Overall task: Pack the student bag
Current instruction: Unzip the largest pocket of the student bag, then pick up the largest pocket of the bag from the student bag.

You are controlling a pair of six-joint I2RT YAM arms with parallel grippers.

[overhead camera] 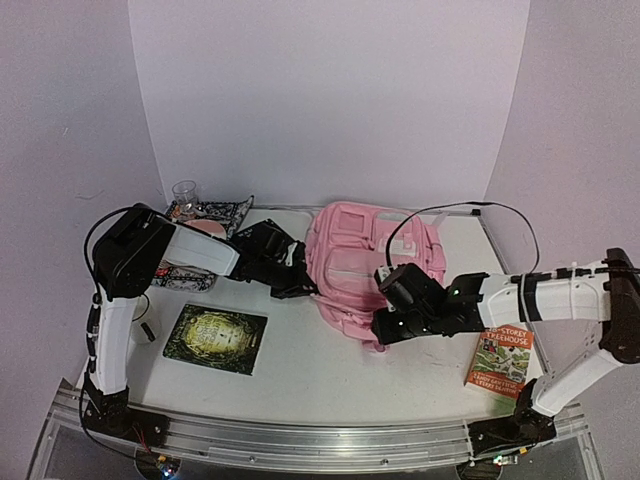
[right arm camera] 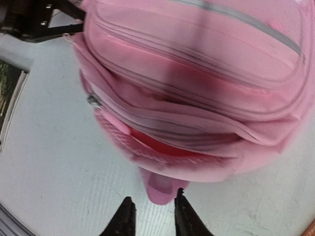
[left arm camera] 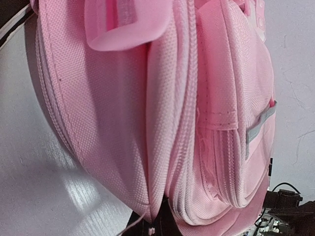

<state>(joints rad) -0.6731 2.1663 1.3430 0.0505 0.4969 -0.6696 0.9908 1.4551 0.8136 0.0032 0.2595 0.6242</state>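
White tabletop [overhead camera: 300, 375], pink student bag [overhead camera: 360, 255] partly open

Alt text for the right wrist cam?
A pale-pink student bag fills most of the frame, one zipped pocket gaping. Its pink tab sits between the right gripper's parted black fingertips, over a white table.

Straight ahead of the right gripper [right arm camera: 153, 216] the student bag [right arm camera: 197, 98] fills the way, and its pink tab [right arm camera: 160, 189] sits between the parted fingertips. Bare table [right arm camera: 59, 162] lies open to the gripper's left, up to the green book [overhead camera: 216, 339]. An orange book [overhead camera: 500, 362] lies to the gripper's right. The left gripper [overhead camera: 290, 272], clamped on the bag's opposite edge, bars that side.
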